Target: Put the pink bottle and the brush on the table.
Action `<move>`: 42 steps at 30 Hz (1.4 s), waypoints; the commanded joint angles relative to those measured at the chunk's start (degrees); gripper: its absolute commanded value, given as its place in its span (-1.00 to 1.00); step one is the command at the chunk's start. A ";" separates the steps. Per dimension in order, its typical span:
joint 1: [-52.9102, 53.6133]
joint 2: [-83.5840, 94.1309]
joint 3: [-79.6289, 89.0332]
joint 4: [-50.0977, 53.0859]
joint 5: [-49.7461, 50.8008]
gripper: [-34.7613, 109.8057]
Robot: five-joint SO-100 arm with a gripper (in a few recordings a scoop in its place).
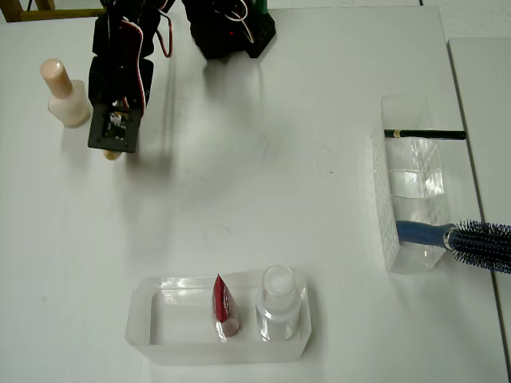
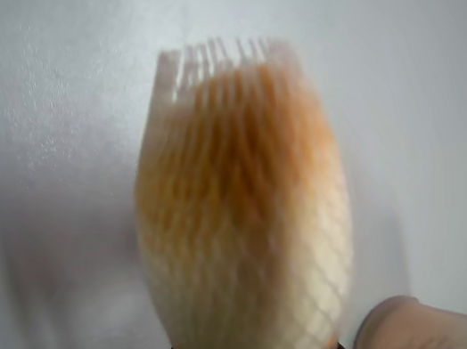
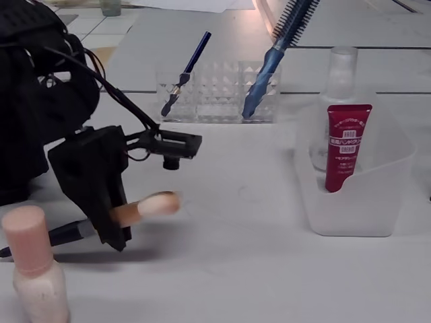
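Black gripper (image 3: 111, 219) clamped on slim dark-handled brush (image 3: 145, 206), left of fixed view.
Cream, orange-tinged bristles carry white mesh netting; pale pink bottle (image 1: 64, 93) stands upright upper left overhead.

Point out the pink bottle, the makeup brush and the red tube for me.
pink bottle (image 1: 67, 102), overhead view, on its cream body.
brush (image 3: 156, 203), fixed view, on its bristle tip.
red tube (image 3: 345, 145), fixed view, on its red front.
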 commanded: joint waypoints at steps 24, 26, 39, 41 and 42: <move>0.53 -15.03 -3.34 -11.60 -0.70 -0.52; 0.53 -16.08 -4.48 -11.51 -0.70 -0.52; 0.44 -16.96 -5.54 -9.32 0.35 -0.39; 0.44 -16.96 -5.62 -9.58 0.35 -0.35; 0.44 -16.96 -5.62 -9.67 0.35 -0.34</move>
